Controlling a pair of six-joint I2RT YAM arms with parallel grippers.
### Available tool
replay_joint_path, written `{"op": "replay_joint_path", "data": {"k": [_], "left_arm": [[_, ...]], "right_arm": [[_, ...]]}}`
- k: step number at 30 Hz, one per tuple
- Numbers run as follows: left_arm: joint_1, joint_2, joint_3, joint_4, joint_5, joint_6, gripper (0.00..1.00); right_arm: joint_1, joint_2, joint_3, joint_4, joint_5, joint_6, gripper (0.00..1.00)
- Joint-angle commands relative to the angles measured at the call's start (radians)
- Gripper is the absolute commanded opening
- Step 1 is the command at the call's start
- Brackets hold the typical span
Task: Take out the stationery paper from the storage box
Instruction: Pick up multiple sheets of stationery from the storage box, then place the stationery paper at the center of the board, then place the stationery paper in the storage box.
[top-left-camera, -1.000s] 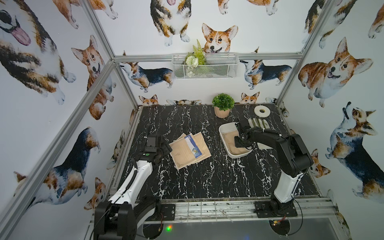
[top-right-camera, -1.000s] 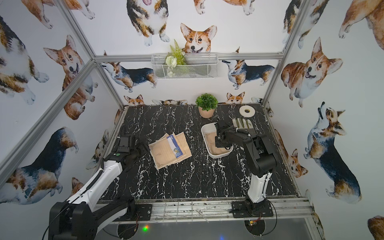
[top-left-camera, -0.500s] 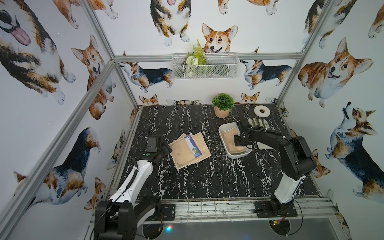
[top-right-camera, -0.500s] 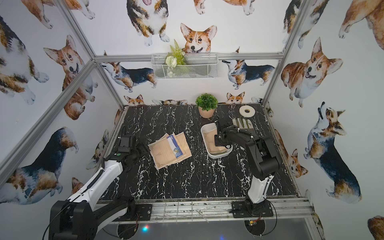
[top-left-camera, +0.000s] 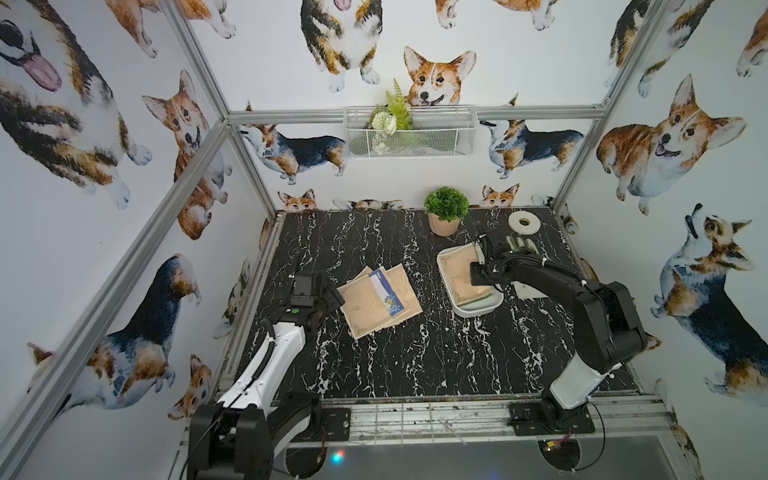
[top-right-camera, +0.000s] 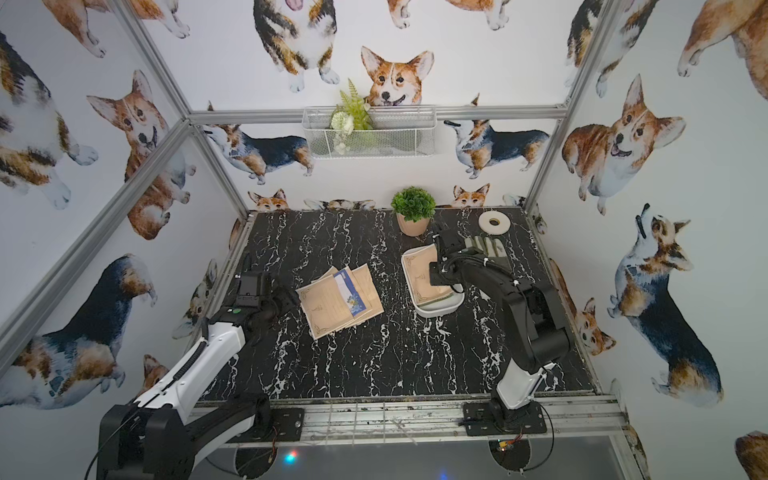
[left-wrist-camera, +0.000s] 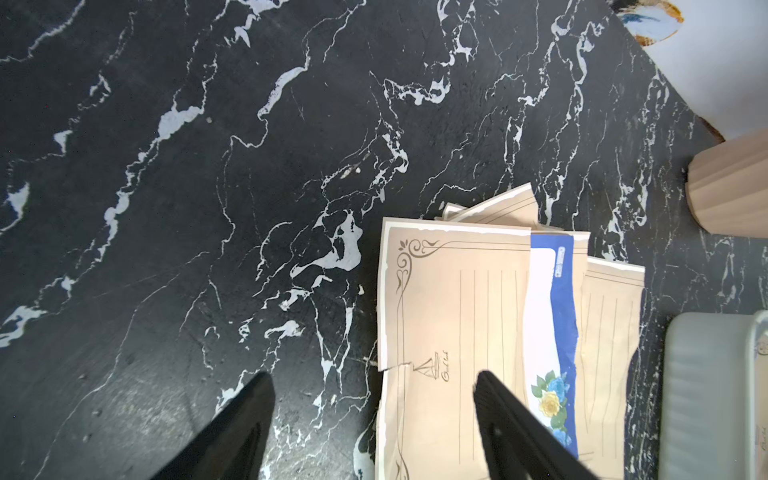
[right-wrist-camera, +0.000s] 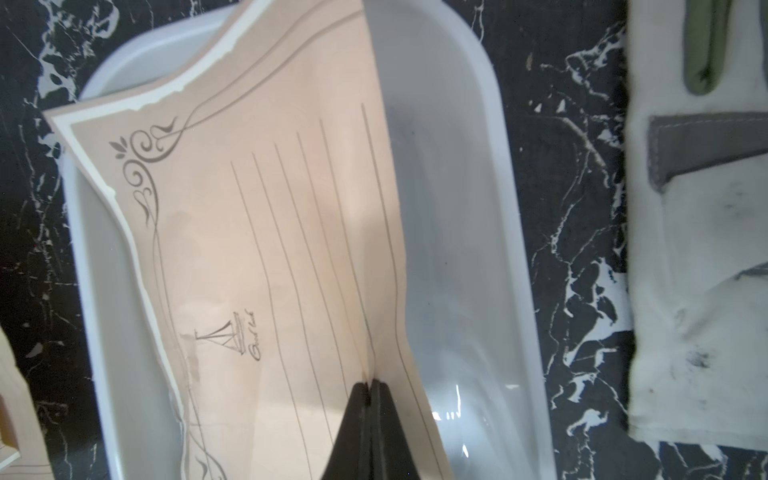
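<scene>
Tabletop (top-left-camera: 415, 365) is black marble and fills the lower middle of the frame in both top views. The storage box (top-left-camera: 478, 309) sits right of centre, just below the potted plant (top-left-camera: 445, 210). Most of the stationery paper (top-left-camera: 376, 301) is already out. It lies as a fanned pile left of centre, flat on the marble and well apart from the box: tan ruled sheets with one blue-floral sheet showing between them. One tan sheet (right-wrist-camera: 270, 249) is in the box. It is buckled into a ridge, with one long side lifted off the floor, a corner riding over the rim and bare white floor beside it. Can't tell if anything lies under it. The right gripper (right-wrist-camera: 368, 388) is at about rim height over the box with its jaws pressed together on that ridge, so it has hold of the sheet. The left gripper (left-wrist-camera: 372, 376) has its jaws wide apart and holds nothing. It hovers at the pile's left edge with one finger over the top sheet. My read: nearly done. What's left is to lift this sheet clear of the walls, set it on the pile, then check the box floor.
</scene>
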Motion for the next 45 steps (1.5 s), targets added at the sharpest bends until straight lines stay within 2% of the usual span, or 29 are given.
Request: {"op": "replay_joint_path", "data": {"k": [1,5,8,12,15,17,20,25,27,30,37,41,45], "left_arm": [[0.002,-0.016,-0.007,0.037,0.021,-0.005,0.79],[0.001,-0.011,-0.007,0.053,0.047,-0.011,0.79],[0.001,-0.006,-0.014,0.112,0.131,-0.032,0.79],[-0.058,0.031,-0.019,0.361,0.359,-0.105,0.79],[-0.129,0.069,-0.004,0.494,0.421,-0.148,0.78],[-0.222,0.131,0.04,0.611,0.46,-0.175,0.77],[-0.311,0.226,0.111,0.709,0.497,-0.197,0.75],[-0.363,0.446,0.196,0.951,0.569,-0.32,0.74],[-0.372,0.546,0.277,1.03,0.594,-0.366,0.72],[-0.392,0.668,0.375,1.048,0.623,-0.383,0.69],[-0.451,0.839,0.541,1.036,0.649,-0.396,0.65],[-0.461,0.85,0.529,1.027,0.64,-0.387,0.64],[-0.458,0.811,0.515,0.914,0.612,-0.309,0.64]], "right_arm": [[0.003,-0.038,0.0,-0.019,0.056,0.002,0.0],[-0.005,-0.035,0.006,-0.022,-0.006,0.015,0.0],[-0.005,-0.035,0.001,-0.015,-0.031,0.032,0.0],[-0.005,-0.049,-0.012,0.004,-0.063,0.051,0.0],[-0.006,-0.073,-0.022,0.017,-0.078,0.061,0.0],[-0.005,-0.08,-0.023,0.015,-0.092,0.064,0.0],[-0.005,-0.092,-0.03,0.015,-0.103,0.067,0.0],[-0.005,-0.125,-0.06,0.033,-0.125,0.058,0.0],[-0.005,-0.134,-0.069,0.042,-0.135,0.053,0.0],[-0.007,-0.137,-0.073,0.038,-0.135,0.043,0.0],[-0.008,-0.137,-0.058,0.025,-0.145,0.022,0.0],[-0.011,-0.129,-0.047,0.011,-0.137,0.013,0.0],[-0.015,-0.126,-0.047,0.006,-0.133,0.01,0.0]]}}
